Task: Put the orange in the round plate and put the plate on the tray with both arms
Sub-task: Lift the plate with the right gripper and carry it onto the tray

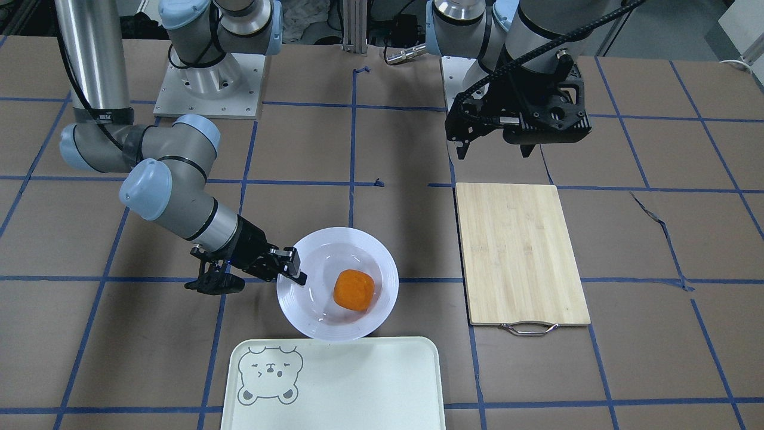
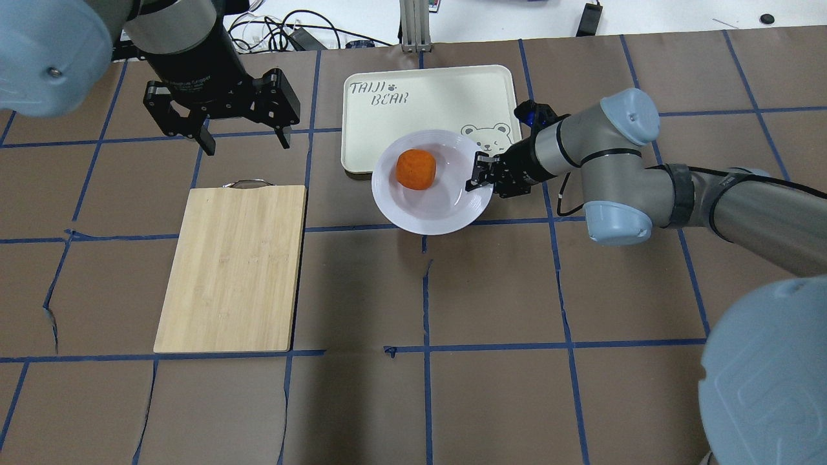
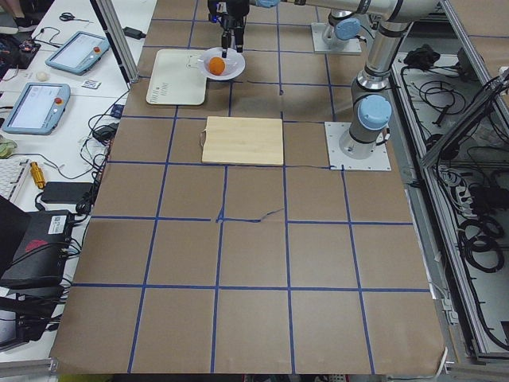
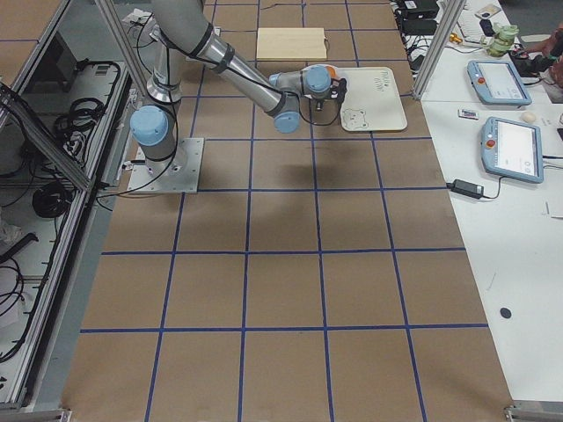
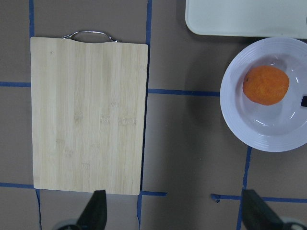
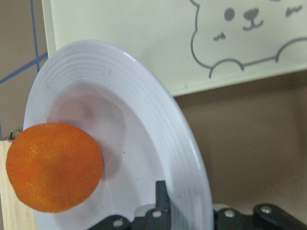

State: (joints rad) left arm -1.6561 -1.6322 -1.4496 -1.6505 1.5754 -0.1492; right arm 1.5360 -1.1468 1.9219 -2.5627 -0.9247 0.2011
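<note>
Cream tray (image 1: 358,382) lies nearest, the round plate (image 1: 310,316) just beside its edge, the orange (image 1: 353,289) inside the plate. The right gripper (image 1: 295,269) pinches the plate's rim; the left gripper (image 1: 494,153) hangs, jaws spread, near the cutting board (image 1: 522,254).

The tray (image 2: 446,97) reads "TAIJI" above a second word (a paw print (image 2: 392,84) follows "TAIJI").

Likely a robotics lab: teach pendants (image 4: 513,149), loose cables (image 3: 477,231), tape-gridded table (image 2: 491,290)
</note>
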